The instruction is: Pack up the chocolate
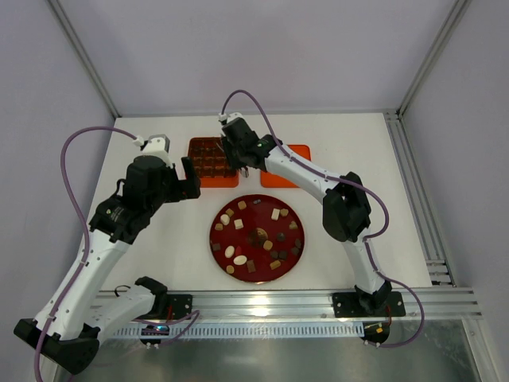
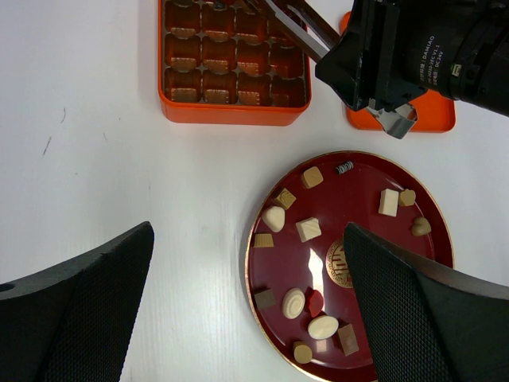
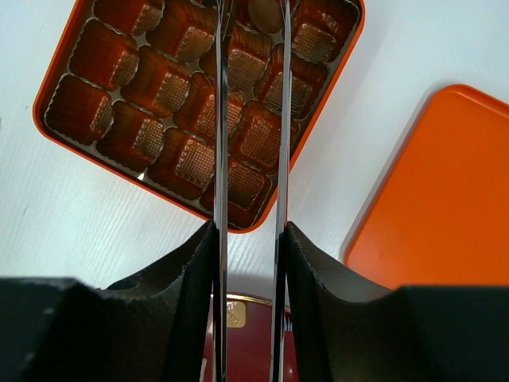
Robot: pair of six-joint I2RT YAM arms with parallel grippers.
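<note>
Roughly twenty chocolate pieces [image 2: 308, 229], cream, tan and dark, lie scattered on the red plate [image 2: 358, 215] at the middle of the desk [image 2: 95, 159], around a gold seal [image 2: 343, 267] whose characters cannot be read. The right claw [image 3: 251, 48] hangs over the orange box [image 2: 231, 114] at the far edge, thin blades narrowly parted, tips out of sight. White print on its black barrel [image 2: 433, 68] is too small to read. An orange lid [image 2: 433, 121] lies beside the box. The left claw [image 2: 246, 231] gapes wide.

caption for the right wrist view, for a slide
Right gripper poised over the orange box of moulded cups, its lid lying apart to the right.
</note>
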